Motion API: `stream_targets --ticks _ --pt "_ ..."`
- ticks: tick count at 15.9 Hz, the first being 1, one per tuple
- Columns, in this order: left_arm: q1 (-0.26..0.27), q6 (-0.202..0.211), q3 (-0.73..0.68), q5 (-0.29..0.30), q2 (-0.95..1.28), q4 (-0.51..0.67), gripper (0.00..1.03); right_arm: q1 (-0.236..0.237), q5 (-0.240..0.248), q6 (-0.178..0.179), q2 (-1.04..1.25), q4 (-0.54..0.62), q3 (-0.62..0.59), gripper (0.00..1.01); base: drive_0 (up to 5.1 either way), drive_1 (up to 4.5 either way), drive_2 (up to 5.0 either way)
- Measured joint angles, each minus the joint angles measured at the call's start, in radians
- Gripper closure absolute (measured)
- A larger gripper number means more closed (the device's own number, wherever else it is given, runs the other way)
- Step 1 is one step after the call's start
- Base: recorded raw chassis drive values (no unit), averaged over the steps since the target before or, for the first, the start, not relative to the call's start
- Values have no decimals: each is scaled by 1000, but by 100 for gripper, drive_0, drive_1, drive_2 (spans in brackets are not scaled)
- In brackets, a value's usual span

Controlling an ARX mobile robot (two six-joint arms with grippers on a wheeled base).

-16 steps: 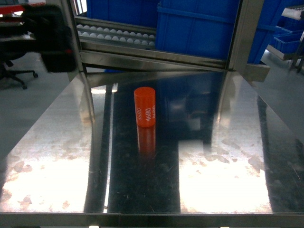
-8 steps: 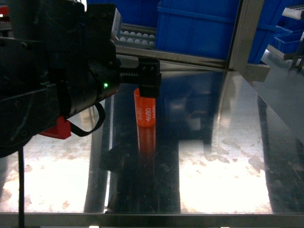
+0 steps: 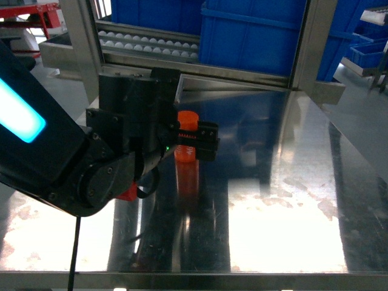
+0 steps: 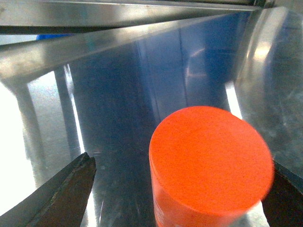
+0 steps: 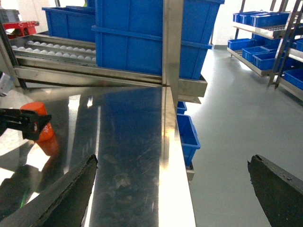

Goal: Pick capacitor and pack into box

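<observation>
Glossy steel table [image 3: 285,182], seemingly smudged.

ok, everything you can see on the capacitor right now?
The capacitor is a small orange-red cylinder, matte, flat-topped, standing upright on the shiny steel table, which mirrors it. The left gripper straddles its middle, hiding part of the print. In the left wrist view one finger stands clear of it; contact on the other side isn't clear.
</observation>
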Motion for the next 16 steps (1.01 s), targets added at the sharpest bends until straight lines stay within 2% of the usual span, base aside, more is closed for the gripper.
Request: stream_targets --ticks 5,6,7,8,10,11,13,15,16 --pt "8 -5 125 -11 121 -28 5 0 0 0 0 0 0 3 0 0 0" --pt "9 -4 126 -10 123 -18 9 0 0 0 0 0 0 3 0 0 0" --pt "10 -3 125 -9 124 4 18 0 0 0 0 0 0 3 0 0 0" --pt "11 3 115 -3 124 42 33 0 0 0 0 0 0 3 0 0 0" --pt "2 24 51 -23 100 98 56 0 0 0 0 0 0 3 0 0 0" --pt "0 23 5 -50 66 108 59 0 0 0 0 0 0 3 0 0 0" --pt "-2 23 -92 -63 -50 128 59 0 0 0 0 0 0 3 0 0 0" --pt "1 24 -208 -66 -248 142 59 0 0 0 0 0 0 3 0 0 0" --pt "2 24 -281 -89 -381 132 59 0 0 0 0 0 0 3 0 0 0"
